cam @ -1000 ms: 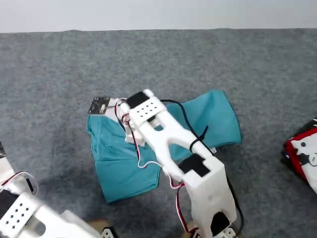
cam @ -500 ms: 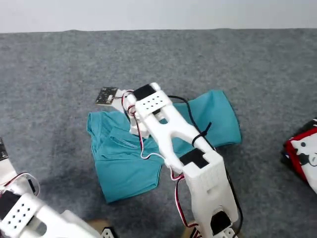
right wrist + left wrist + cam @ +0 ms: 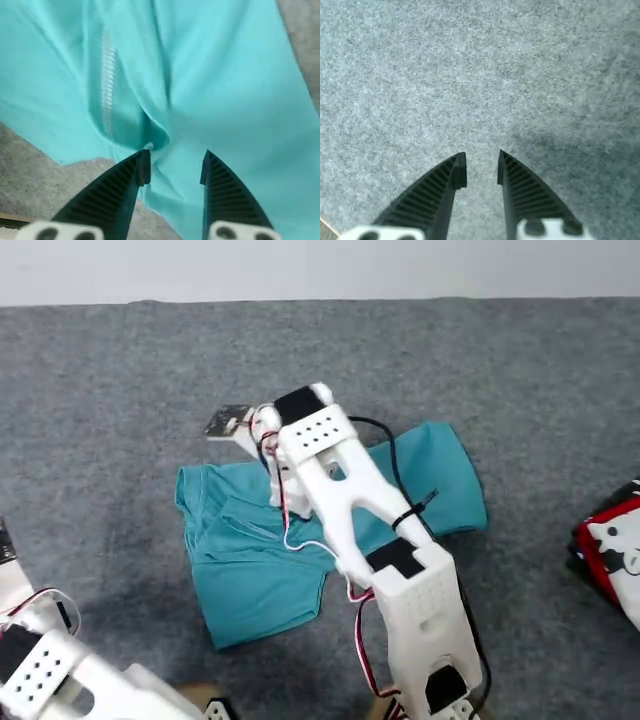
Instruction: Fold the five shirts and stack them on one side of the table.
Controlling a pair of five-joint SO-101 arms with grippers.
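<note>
The teal shirt (image 3: 250, 570) lies flat but creased on the grey bench (image 3: 500, 370), roughly in the middle of it. One part spreads toward the robot's left, and another reaches out to the right, past the arm that crosses over it. In the right wrist view the cloth shows long folds, a pale stitched seam (image 3: 105, 80) and a small pucker close to the finger tips.

The right gripper (image 3: 172, 167) hangs over the middle of the shirt. Its fingers are apart and nothing is caught between them, with teal cloth showing through the gap. Whether the tips touch the cloth cannot be told. The right arm (image 3: 350, 510) stretches from the near edge of the bench across the middle of the shirt, hiding part of it from above.

The left gripper (image 3: 481, 170) is well apart from the shirt, on the robot's left, over bare grey surface. Its fingers stand a little apart with a narrow gap and hold nothing. The left arm (image 3: 40, 670) sits low, near the front corner on that side.

Far to the right of the teal shirt, at the bench's edge, lies a red, white and black garment (image 3: 615, 550), cut off by the frame. Beyond the shirt, past the far edge of the bench, runs a pale wall (image 3: 300, 270).
</note>
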